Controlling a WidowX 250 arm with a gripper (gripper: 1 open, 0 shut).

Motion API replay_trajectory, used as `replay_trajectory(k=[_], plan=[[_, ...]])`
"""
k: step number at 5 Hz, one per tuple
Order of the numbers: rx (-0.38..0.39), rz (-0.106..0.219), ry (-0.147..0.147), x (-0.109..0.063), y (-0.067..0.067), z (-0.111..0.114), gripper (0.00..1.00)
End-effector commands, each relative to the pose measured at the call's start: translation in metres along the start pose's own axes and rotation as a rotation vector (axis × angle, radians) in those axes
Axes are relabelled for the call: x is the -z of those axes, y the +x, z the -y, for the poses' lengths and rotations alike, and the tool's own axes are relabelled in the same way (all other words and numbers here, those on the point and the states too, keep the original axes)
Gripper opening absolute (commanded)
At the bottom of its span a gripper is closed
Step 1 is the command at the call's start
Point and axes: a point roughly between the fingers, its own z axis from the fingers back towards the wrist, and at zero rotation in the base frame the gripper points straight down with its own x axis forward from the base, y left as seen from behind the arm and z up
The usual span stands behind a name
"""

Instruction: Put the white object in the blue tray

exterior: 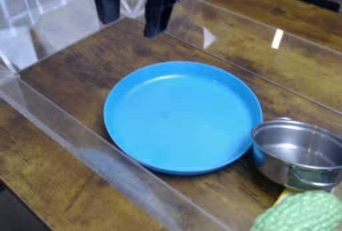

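Two fingers point(131, 7), wide apart near the surface's point(74, 65) far edge, should grip the unseen white object squarely before approaching the tray point(183, 118).

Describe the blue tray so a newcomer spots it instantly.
On the brown wooden table, inside the clear plastic walls, look to the middle of the picture. The blue tray is the large, round, shallow dish with a raised rim, just left of the shiny steel pot in the picture; it is far wider, bright blue and not metallic.
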Motion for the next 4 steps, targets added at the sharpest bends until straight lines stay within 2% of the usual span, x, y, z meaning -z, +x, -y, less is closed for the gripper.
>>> replay_trajectory(k=[1, 2, 4], plan=[[0.002, 0.001, -0.015, 0.003, 0.002, 0.005, 1.00], [0.013, 0.002, -0.031, 0.007, 0.004, 0.012, 1.00], [0.024, -0.010, -0.037, 0.016, 0.006, 0.016, 1.00]])
